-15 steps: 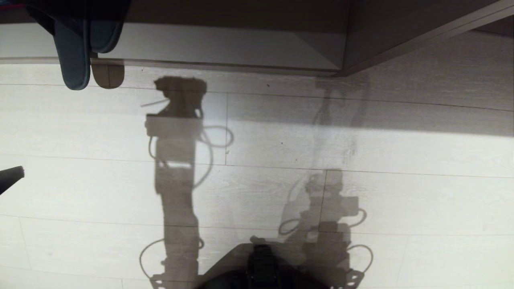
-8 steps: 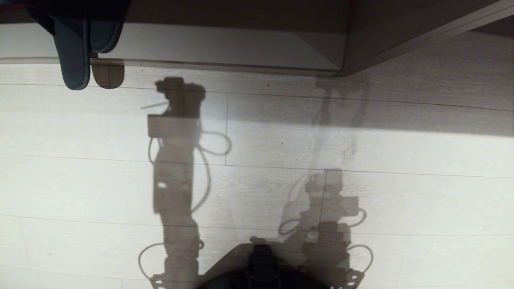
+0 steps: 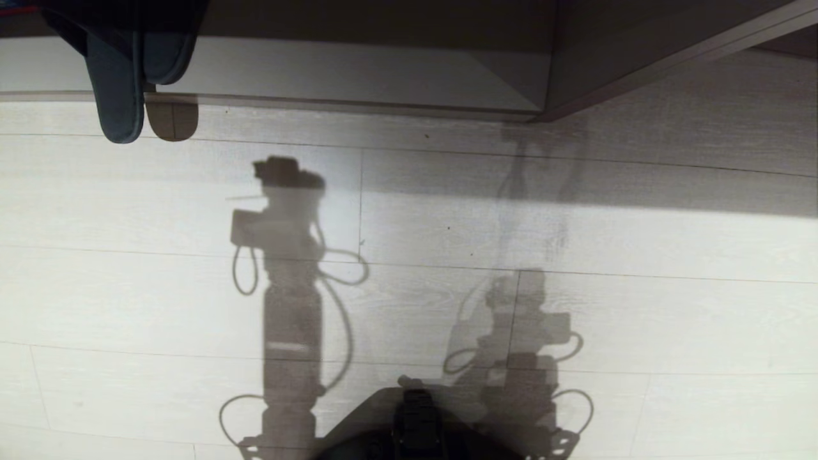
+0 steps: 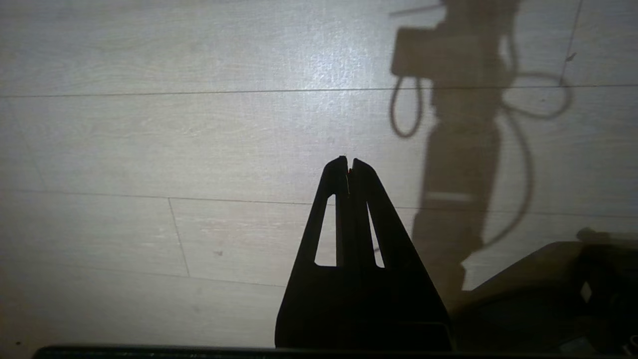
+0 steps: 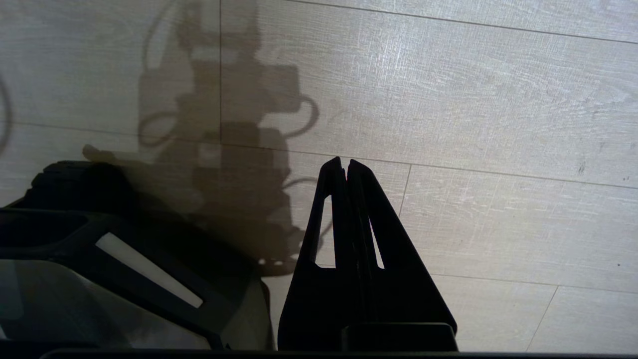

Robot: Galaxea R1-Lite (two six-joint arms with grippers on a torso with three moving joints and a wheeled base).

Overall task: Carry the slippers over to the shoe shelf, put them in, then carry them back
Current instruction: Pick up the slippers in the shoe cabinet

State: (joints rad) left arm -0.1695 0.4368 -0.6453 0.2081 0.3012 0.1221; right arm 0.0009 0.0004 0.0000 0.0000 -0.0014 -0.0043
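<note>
Grey-blue slippers (image 3: 128, 76) at the shoe shelf (image 3: 358, 73) edge; left gripper (image 4: 348, 164) and right gripper (image 5: 344, 165) both clenched, empty.

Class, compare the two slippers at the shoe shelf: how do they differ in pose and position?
The left slipper sticks out far past the edge of the shoe shelf over the pale floor; the right slipper ends short, over the shelf's floor. The left slipper shows a long, narrow outline; the right slipper shows only a short rounded end. Both are dark grey-blue, side by side, upper parts lost in shadow.
</note>
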